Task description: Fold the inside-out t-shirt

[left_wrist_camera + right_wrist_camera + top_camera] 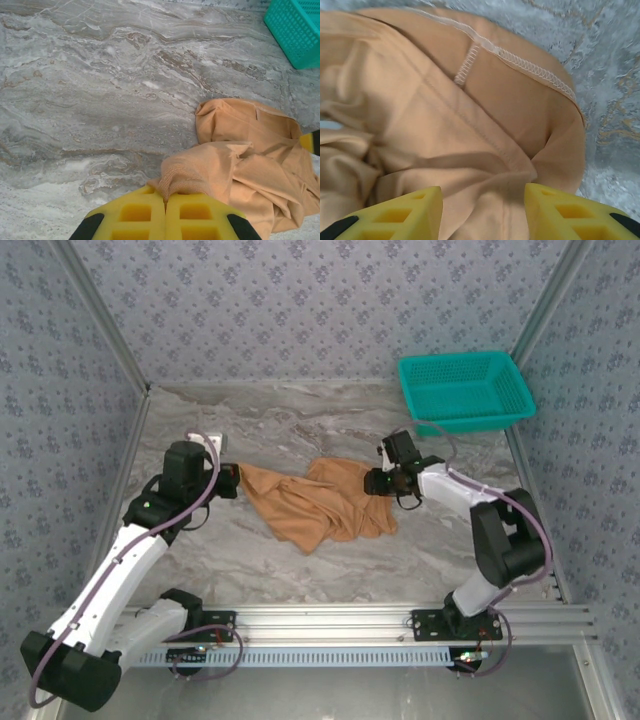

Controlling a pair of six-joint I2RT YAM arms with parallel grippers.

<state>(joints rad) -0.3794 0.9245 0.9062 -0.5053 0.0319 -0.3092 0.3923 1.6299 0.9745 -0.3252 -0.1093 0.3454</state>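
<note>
**Ana:** Where is the t-shirt (320, 502)?

**Ben:** It lies bunched up in the middle of the table (300, 430), between the two arms. The green basket (465, 390) sits well apart from it, in the far right corner.

**Ana:** What are the left fingers (137, 215) doing?

**Ben:** They are pressed together on a bit of the shirt's left edge. The left wrist view shows the cloth poking out between them.

**Ana:** And the right fingers (412, 210)?

**Ben:** They stand apart over the shirt's right side. They hold nothing.

**Ana:** So which step is this?

**Ben:** The shirt is not flat yet, so I think no fold can start. It looks like the step of getting hold of both sides.

**Ana:** What comes next?

**Ben:** I think the right fingers need to close on an edge. Then both arms can pull apart softly and lay the shirt flat.

**Ana:** How do the views differ?

**Ben:** The top view gives the whole crumpled shape. The right wrist view shows the white stitches (520, 55) up close, which are too small to make out from the top.
</note>
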